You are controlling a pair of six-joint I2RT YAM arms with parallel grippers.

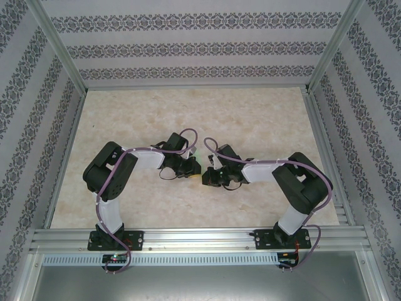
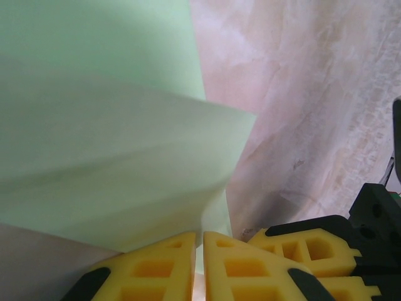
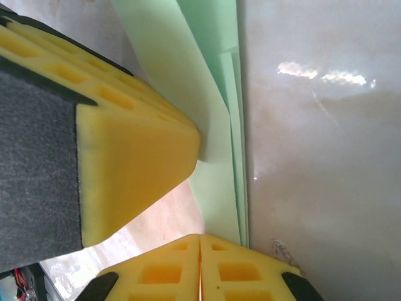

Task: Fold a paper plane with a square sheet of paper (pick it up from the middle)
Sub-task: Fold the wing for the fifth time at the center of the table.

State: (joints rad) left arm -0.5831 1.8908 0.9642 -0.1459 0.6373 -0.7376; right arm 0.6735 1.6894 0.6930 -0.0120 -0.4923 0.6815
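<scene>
At the middle of the marble-patterned counter (image 1: pixel 263 119), inside the walled enclosure, the left arm (image 1: pixel 113 172) and the right arm (image 1: pixel 294 182) both reach inward, so that their wrists nearly meet at one spot. From overhead, a sliver of pale green shows between the two wrists. This is the square sheet of paper (image 2: pixel 113 157), and it lies at the centre of the counter, partly lifted off it. In the left wrist view the sheet appears as overlapping layers, with one flap curving up over another and a straight edge running away across the stone. In the right wrist view it reads as a narrow strip of stacked layers with long parallel edges, so at least one fold is judged to be in place. The left gripper (image 2: pixel 199 237) is slightly open, with the green paper running down into the thin seam between its yellow fingers. The right gripper (image 3: pixel 200 239) has its fingers pressed fully together just beside the left one. The folded edge reaches its tips, but it cannot be told whether any paper is caught between them. No pointed nose, centre crease or wings are visible. The task is judged to be at an early-to-middle stage, with the plane-shaping folds not yet made.
</scene>
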